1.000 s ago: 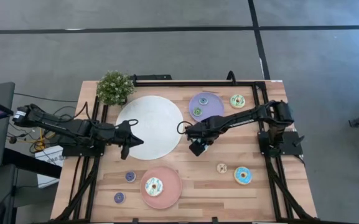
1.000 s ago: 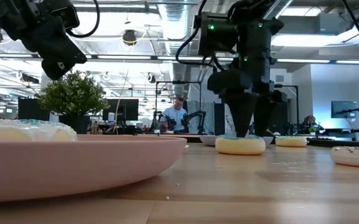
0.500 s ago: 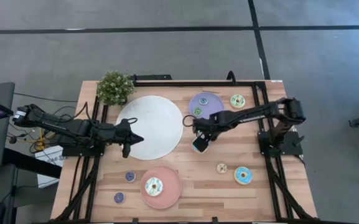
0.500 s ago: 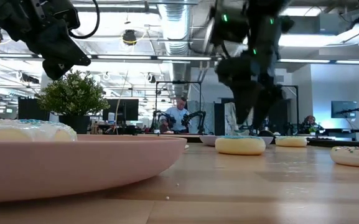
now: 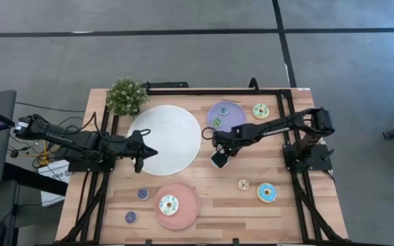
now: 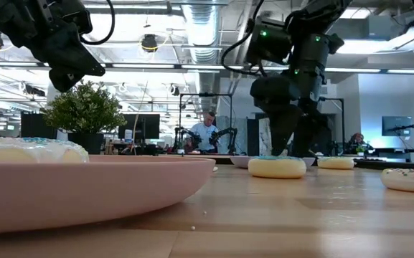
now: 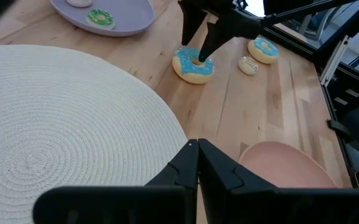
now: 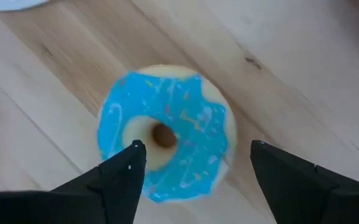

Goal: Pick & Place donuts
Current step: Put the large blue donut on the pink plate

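The right gripper (image 8: pixel 191 163) hangs wide open over the blue-iced toy ring donut (image 8: pixel 165 133) on the wooden tabletop (image 5: pixel 251 167); the closed, empty left gripper (image 5: pixel 149 152) waits above the white woven round mat (image 5: pixel 173 133).

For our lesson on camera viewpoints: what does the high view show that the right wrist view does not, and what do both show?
Only the high view: the whole table, the white mat, lilac plate, pink plate, potted plant, the other donuts, and the left hand, shut, over the mat's edge.

Only the right wrist view: the blue donut's icing swirls and hole up close, framed between the open fingers.

Both: the right hand directly above the blue donut, on bare wood, not yet gripped.
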You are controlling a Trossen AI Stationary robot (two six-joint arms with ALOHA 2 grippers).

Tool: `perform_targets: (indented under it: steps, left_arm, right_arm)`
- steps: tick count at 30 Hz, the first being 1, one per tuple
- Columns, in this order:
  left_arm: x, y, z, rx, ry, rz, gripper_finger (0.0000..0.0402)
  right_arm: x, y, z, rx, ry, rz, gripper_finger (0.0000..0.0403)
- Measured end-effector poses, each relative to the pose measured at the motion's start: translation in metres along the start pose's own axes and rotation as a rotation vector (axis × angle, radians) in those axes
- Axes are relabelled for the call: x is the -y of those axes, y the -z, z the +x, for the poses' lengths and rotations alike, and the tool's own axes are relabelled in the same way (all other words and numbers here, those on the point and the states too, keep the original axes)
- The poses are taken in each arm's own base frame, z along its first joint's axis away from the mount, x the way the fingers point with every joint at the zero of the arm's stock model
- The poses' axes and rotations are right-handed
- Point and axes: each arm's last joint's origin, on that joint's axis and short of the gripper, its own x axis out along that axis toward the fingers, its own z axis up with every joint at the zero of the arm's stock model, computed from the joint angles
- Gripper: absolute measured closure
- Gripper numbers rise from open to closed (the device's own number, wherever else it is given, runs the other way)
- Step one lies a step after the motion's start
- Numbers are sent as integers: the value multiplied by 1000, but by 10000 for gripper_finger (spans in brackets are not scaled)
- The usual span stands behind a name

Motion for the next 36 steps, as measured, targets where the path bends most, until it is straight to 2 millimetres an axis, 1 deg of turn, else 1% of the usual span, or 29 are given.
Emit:
perform_targets:
  steps: [4,10,13,17,28,32,36]
  left_arm:
    - [0,0,0,3,-6,0,401]
    - [-1,-1,0,14,-21,-10,401]
    - [-1,0,0,14,-21,-18,401]
    - [-1,0,0,14,-21,-20,401]
    - [-1,-1,0,14,-21,-20,401]
    - [-1,0,0,14,-21,-20,401]
    - [-1,-1,0,14,-21,-20,401]
  right_arm:
    - [-1,0,10,-11,16,-5,126]
    - [-1,-1,12,2,26,-5,128]
    - [-1,-1,12,4,28,-5,136]
    - [-1,0,12,3,29,-4,161]
    - [-1,0,12,-1,34,-4,258]
    - [-1,0,12,-1,33,1,278]
    - [-1,0,12,-3,29,7,284]
